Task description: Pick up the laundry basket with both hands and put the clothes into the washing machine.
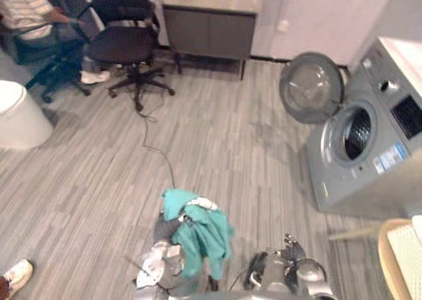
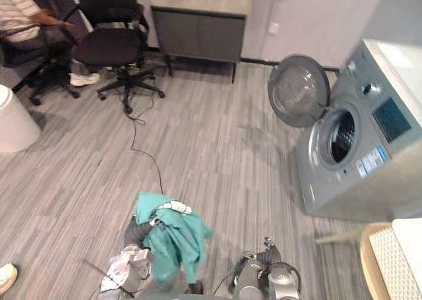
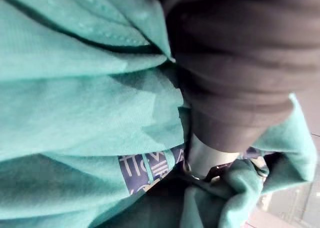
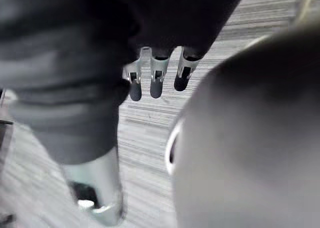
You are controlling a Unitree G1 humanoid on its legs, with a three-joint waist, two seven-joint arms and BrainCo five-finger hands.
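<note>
Washing machine (image 1: 369, 148): one; teal garment (image 1: 201, 237): one.

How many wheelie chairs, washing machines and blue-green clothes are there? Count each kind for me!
Wheeled office chairs: 2
Silver-grey front-loading washing machine: 1
Teal cloth garment: 1
Total: 4

One washer (image 1: 369, 155) with one round door (image 1: 310, 87). Two black chairs (image 1: 122, 43) (image 1: 39, 53), one dark cabinet (image 1: 208, 33), one white bin (image 1: 20, 115), one seated person (image 1: 26, 6) and two white shoes (image 1: 16, 273) (image 1: 95, 77), well apart. One teal garment (image 1: 201, 237) and, as far as can be told, one tan-rimmed basket (image 1: 386, 260).
</note>
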